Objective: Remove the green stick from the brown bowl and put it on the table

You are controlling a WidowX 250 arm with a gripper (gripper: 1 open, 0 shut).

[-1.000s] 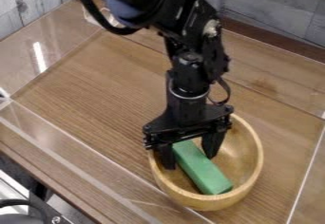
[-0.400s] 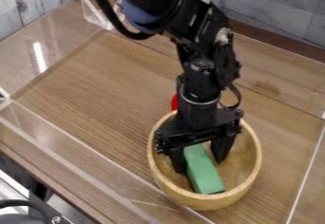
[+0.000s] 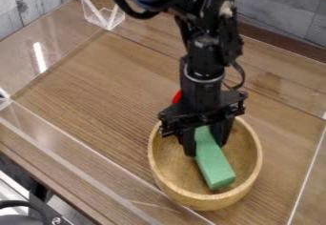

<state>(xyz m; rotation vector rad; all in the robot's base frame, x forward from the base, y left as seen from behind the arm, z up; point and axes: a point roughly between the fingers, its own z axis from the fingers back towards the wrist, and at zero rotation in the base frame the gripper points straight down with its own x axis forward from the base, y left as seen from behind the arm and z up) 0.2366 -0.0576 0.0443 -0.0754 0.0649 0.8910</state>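
The brown bowl [image 3: 169, 172] stands on the table [image 3: 90, 86] near its front edge. Inside it lies the green stick [image 3: 215, 165], slanting from the bowl's middle toward the front right. My gripper [image 3: 201, 133] points straight down into the bowl and is shut on the stick's far end, one dark finger [image 3: 173, 138] on each side of it. The stick's near end still rests against the bowl's inside.
Low clear acrylic walls [image 3: 76, 143] run round the tabletop. A small red object [image 3: 178, 102] sits on the wood just behind the bowl, mostly hidden by the arm. Open wood lies to the left of the bowl.
The jaws stood open over the stick's far end and have now shut on it. The stick has turned a little in the bowl.
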